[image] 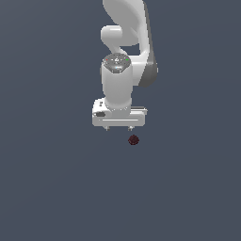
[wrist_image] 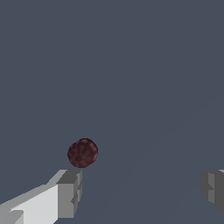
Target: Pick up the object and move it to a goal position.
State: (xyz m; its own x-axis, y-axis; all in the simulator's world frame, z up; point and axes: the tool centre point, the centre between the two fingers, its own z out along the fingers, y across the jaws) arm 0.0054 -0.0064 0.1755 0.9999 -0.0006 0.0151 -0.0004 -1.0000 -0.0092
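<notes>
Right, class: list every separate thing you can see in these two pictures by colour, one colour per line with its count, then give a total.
White: 1, the robot arm with its gripper, jaws standing wide apart.
Dark maroon: 1, the small bumpy ball, lying loose outside the jaws.
Grey-blue: 1, the plain floor.
Total: 3
</notes>
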